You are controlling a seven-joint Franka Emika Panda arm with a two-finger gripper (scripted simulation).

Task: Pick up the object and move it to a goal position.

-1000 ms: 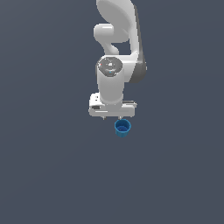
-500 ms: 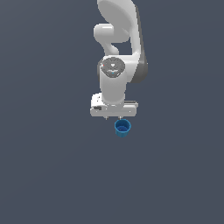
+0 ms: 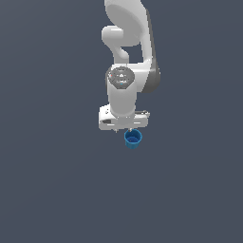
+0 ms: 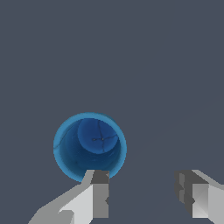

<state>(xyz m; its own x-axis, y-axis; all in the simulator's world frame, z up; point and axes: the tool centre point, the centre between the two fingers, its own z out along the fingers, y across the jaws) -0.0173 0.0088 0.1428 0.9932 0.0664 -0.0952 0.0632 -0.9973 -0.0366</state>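
exterior view: white arm hangs over a plain grey floor, gripper (image 3: 124, 129) just above the blue cup (image 3: 133, 139). wrist view: fingers (image 4: 99, 192) spread apart, holding nothing, cup (image 4: 90, 146) upright beside one finger, not btwn them. no grasp yet; pickup & move both left.

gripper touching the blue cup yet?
Cannot tell. In the wrist view one finger overlaps the blue cup's rim, but height is unclear; the open gripper has no cup between its fingers. The exterior view hides the fingertips.
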